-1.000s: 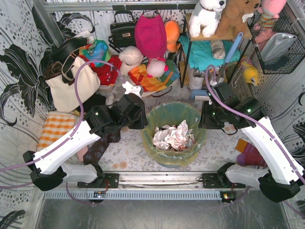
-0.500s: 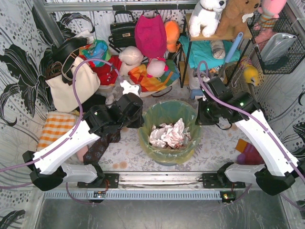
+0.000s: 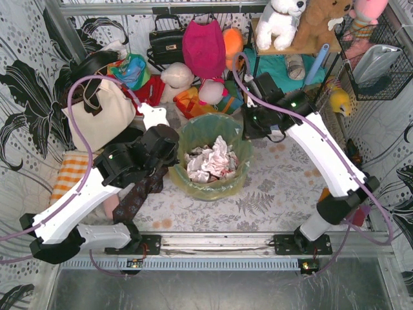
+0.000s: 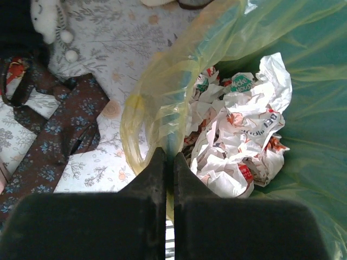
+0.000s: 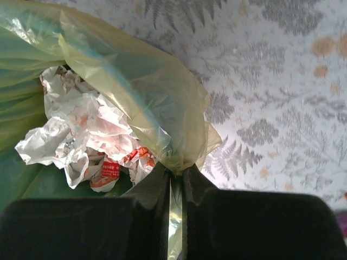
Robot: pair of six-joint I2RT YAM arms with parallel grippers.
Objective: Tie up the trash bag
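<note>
The trash bag (image 3: pixel 208 161) is thin yellow-green plastic with crumpled white paper (image 3: pixel 208 158) inside, standing mid-table. My left gripper (image 3: pixel 173 157) is shut on the bag's left rim; in the left wrist view the gripper (image 4: pixel 169 157) pinches a yellow fold of the bag (image 4: pixel 162 103). My right gripper (image 3: pixel 248 131) is shut on the bag's right rim; in the right wrist view the gripper (image 5: pixel 174 172) clamps a gathered tuft of the bag (image 5: pixel 146 103). The paper shows in both wrist views (image 4: pixel 238 130) (image 5: pixel 81 135).
Bags, toys and clothes are piled along the back: a cream tote (image 3: pixel 103 116), a pink bag (image 3: pixel 203 45), a black handbag (image 3: pixel 166 42). A dark floral cloth (image 3: pixel 135 197) lies left of the trash bag. A shelf (image 3: pixel 290 58) and wire basket (image 3: pixel 377 58) stand back right.
Both grippers have moved away from me and to the left, dragging the trash bag with them by its rim. The right arm has stretched out far over the table.
</note>
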